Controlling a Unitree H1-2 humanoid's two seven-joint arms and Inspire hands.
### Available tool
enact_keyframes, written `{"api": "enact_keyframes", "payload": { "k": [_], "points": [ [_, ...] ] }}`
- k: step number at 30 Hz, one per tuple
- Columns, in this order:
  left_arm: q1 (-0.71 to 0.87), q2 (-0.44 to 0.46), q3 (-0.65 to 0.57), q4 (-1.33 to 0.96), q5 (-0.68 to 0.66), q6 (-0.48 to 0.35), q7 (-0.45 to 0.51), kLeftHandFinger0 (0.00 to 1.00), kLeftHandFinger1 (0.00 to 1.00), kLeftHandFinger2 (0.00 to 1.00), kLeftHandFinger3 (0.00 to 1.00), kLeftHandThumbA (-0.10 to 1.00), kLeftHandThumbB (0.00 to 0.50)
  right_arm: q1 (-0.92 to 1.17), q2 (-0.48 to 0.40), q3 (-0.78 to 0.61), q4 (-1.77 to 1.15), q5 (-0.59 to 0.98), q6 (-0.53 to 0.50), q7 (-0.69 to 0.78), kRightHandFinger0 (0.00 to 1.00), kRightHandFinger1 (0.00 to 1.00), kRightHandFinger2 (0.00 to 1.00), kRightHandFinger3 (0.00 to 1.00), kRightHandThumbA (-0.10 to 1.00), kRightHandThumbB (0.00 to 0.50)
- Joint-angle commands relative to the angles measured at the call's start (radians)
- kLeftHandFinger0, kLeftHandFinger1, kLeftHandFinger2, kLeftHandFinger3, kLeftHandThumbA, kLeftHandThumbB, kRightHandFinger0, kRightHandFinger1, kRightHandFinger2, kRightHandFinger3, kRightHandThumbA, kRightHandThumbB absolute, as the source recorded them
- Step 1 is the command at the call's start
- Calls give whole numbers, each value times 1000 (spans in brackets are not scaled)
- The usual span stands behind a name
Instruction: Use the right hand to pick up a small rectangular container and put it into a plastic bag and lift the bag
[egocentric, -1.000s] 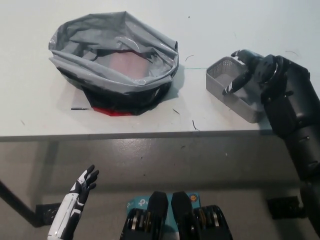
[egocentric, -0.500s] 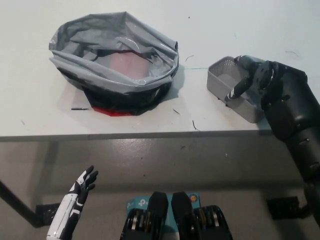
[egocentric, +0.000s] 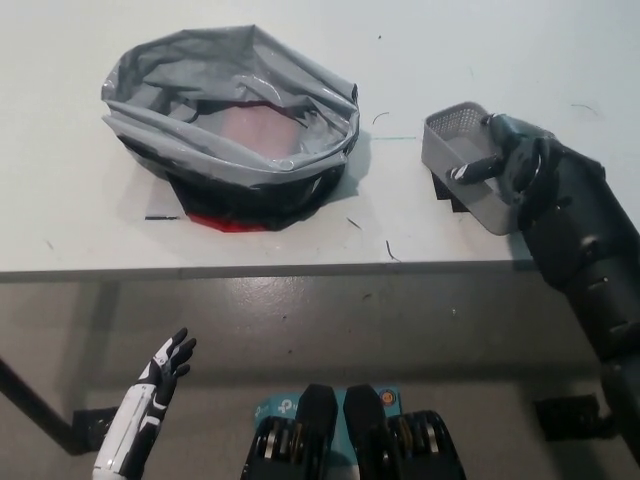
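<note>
- Grey mesh container (egocentric: 462, 158): clasped by the black right hand (egocentric: 507, 162), fingers over its near rim, tilted and seemingly just clear of the table (egocentric: 80, 215).
- Plastic bag (egocentric: 230, 125): mouth open, well off to that hand's left; the carry must run leftward.
- White left hand (egocentric: 162, 375): idle, fingers spread, below the table edge.

The black right hand (egocentric: 512, 160) covers the far right side of the small grey container (egocentric: 462, 150), so its full outline and what lies inside cannot be made out. The grey plastic bag (egocentric: 230, 120) folds over itself, hiding most of the reddish thing at its base. The white left hand (egocentric: 165, 372) has its forearm cut off by the bottom edge. The counter (egocentric: 80, 225) runs past the top, left and right edges.
</note>
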Motion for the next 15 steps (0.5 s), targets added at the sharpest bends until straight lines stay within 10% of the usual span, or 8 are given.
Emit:
{"api": "enact_keyframes", "payload": {
  "k": [1,4,7,9,15],
  "points": [
    [-14,16,-2,-4,-6,-43,-21,1000,1000,1000,1000,1000,500,26,2,-53,10,118,-45,-152,392,465,573,819,-100,200],
    [-15,15,-3,-2,0,-49,-18,1000,1000,1000,1000,1000,500,24,4,-86,4,165,-61,-184,273,400,517,769,-100,205],
    [-17,17,-3,0,3,-49,-18,1000,1000,1000,1000,1000,500,25,9,-139,-4,229,-89,-197,212,343,430,471,-100,234],
    [-18,17,-4,0,4,-48,-18,1000,1000,1000,1000,1000,500,25,13,-169,-16,265,-83,-202,413,553,555,423,-100,247],
    [-20,17,-3,-3,-1,-44,-19,1000,1000,1000,1000,1000,500,23,31,-245,-78,359,-93,-230,11,104,240,335,-85,237]
  ]
}}
